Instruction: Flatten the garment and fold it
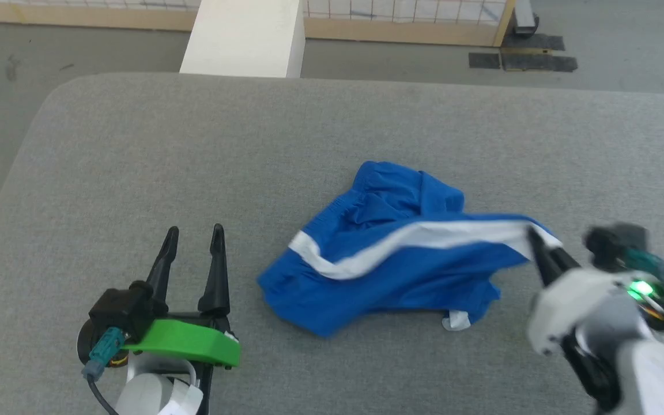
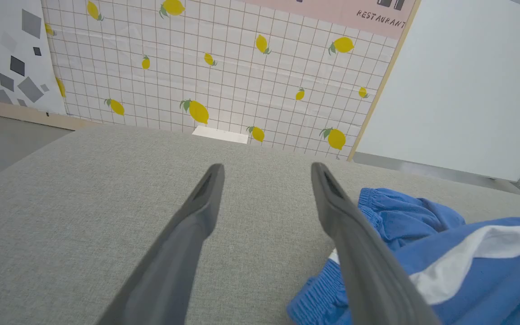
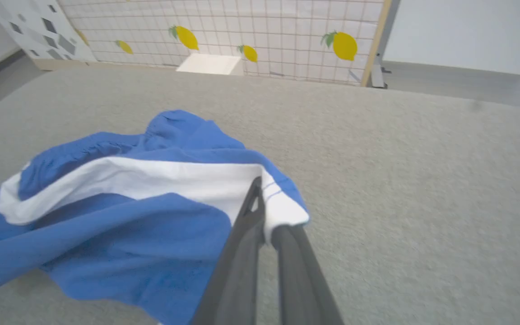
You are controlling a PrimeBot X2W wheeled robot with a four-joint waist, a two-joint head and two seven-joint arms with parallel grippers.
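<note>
- Had open, bare grey woven-fabric table top along the far side, the left and the far right.
- Met one obstacle there: crumpled royal-blue soft shorts with a white stripe, right of centre.
- Found the dark-fingered left gripper, fingers spread, near the shorts' left edge, not touching.
- Found the right gripper clamped on the shorts' right corner, closing that side.

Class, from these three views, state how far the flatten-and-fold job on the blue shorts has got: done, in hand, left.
Done: nothing finished; the shorts lie crumpled on the grey surface. In hand: the right pincer is shut on the end of the white stripe; the left pincer is open beside them, holding nothing. Left: flattening and folding.
</note>
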